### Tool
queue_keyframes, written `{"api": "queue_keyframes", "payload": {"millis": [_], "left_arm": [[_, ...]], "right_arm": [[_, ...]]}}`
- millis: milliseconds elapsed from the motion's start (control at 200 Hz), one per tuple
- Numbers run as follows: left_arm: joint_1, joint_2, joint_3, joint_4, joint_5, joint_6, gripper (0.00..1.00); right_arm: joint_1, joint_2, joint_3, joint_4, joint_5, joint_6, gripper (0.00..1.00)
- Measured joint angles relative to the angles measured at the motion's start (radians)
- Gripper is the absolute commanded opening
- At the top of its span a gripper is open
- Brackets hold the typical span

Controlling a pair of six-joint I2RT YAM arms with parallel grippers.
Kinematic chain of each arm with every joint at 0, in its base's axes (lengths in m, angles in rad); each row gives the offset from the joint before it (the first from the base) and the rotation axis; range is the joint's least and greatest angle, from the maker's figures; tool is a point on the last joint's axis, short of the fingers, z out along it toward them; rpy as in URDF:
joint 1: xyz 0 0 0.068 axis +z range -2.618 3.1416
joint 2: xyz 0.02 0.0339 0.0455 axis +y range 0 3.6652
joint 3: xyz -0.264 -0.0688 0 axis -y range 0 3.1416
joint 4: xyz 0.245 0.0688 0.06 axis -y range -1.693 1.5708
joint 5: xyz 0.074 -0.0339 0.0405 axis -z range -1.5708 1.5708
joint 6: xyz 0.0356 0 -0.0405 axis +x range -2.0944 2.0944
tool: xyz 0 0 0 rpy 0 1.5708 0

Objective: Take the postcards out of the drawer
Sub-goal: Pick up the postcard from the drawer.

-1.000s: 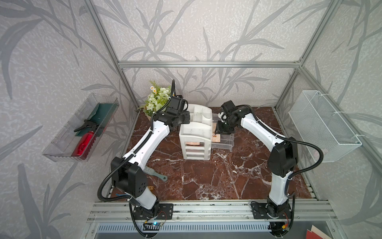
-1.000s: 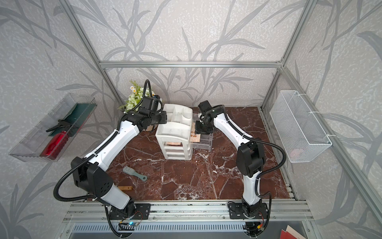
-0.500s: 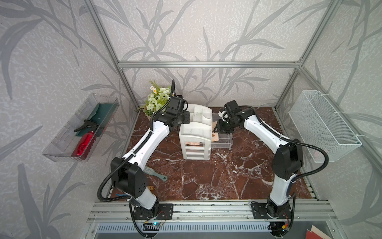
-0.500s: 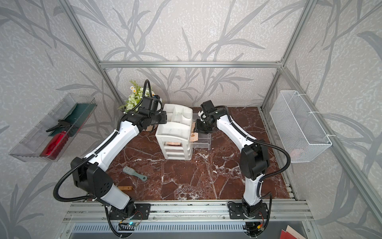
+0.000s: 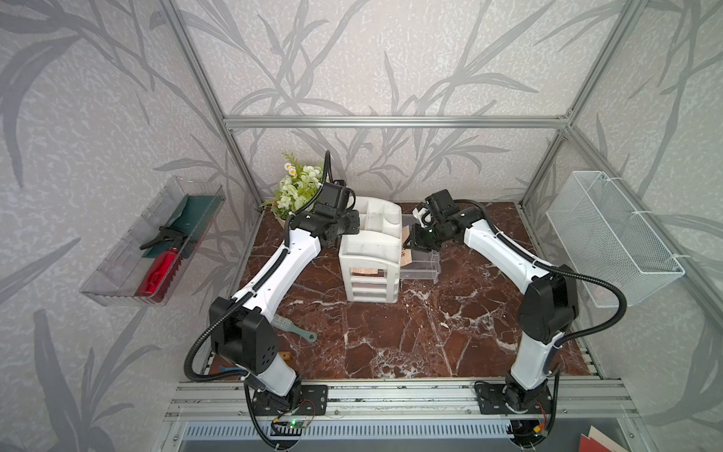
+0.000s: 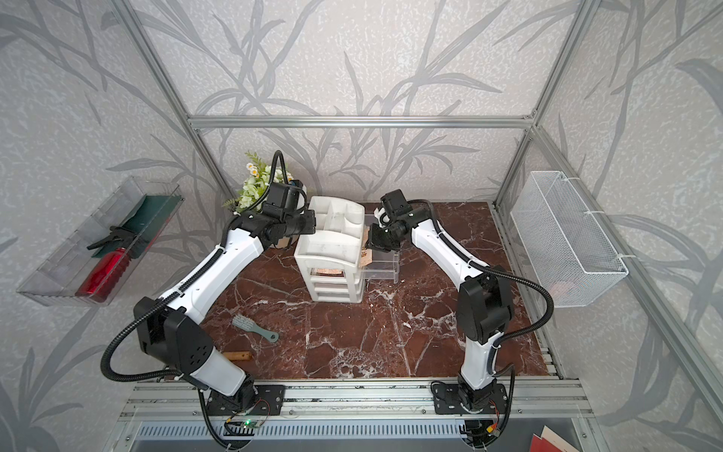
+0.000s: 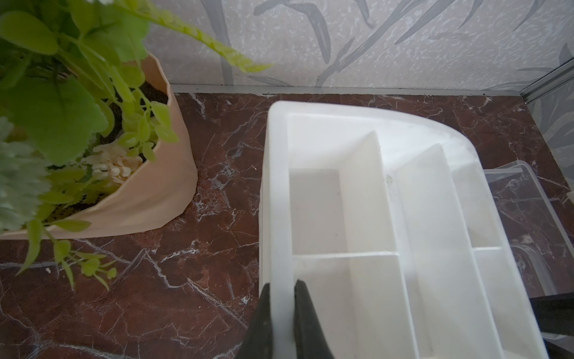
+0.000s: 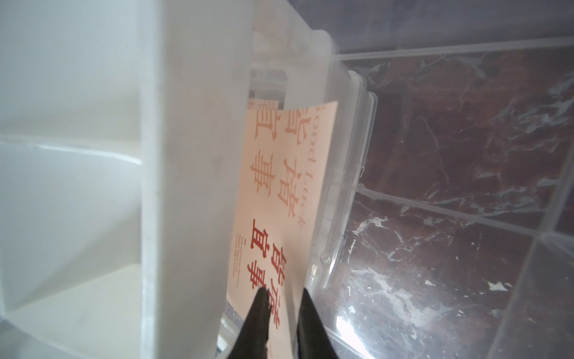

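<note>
Red-brown marble tabletop (image 5: pixel 391 332), leaf-print walls on 3 sides, alu frame. White drawer organiser (image 5: pixel 369 250) stood mid-table, toward the back. Clear drawer (image 5: pixel 424 268) stuck out of its right side, resting low over the marble.

L gripper (image 7: pixel 281 292) was clamped on the organiser's left rim, one finger outside the wall & one inside the compartment. Potted plant (image 7: pixel 161 186) sat just beside that side, not touching.

R gripper (image 8: pixel 282 292) reached down into the gap betw. organiser wall & clear drawer. Its jaws were nearly together, pinched on the near edge of a cream postcard (image 8: pixel 279 186) w/ red Chinese characters. Card stood on edge, tilted, leaning against the organiser's right wall, partly inside the drawer. 2nd card (image 8: pixel 264 105) peeked out behind it, mostly hidden. Same cream postcard showed in both top views, right under the R gripper. More cream printed card (image 5: pixel 365 271) showed thru the organiser's top front opening; couldn't tell how many.

Grey-green brush (image 5: pixel 293 328) lay near L arm's base. Wall tray (image 5: pixel 117 289) w/ red bottle (image 5: pixel 160 270) on the left, wire basket (image 5: pixel 614 235) on the right.
</note>
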State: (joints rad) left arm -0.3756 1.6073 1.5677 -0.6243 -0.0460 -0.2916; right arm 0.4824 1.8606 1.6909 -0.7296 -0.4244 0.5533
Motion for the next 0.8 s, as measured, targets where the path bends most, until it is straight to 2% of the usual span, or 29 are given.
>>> {"api": "queue_keyframes", "payload": {"millis": [265, 565, 800], "left_arm": [[0.005, -0.001, 0.001, 0.002, 0.017, 0.005, 0.00], [0.021, 0.000, 0.031, -0.018, 0.024, 0.048, 0.32], [0.043, -0.007, 0.064, -0.008, 0.029, 0.065, 0.39]], "right_arm": [[-0.004, 0.000, 0.002, -0.002, -0.004, -0.008, 0.03], [-0.040, -0.022, 0.035, -0.029, -0.004, -0.039, 0.01], [-0.085, -0.068, 0.051, -0.068, -0.001, -0.076, 0.00]]}}
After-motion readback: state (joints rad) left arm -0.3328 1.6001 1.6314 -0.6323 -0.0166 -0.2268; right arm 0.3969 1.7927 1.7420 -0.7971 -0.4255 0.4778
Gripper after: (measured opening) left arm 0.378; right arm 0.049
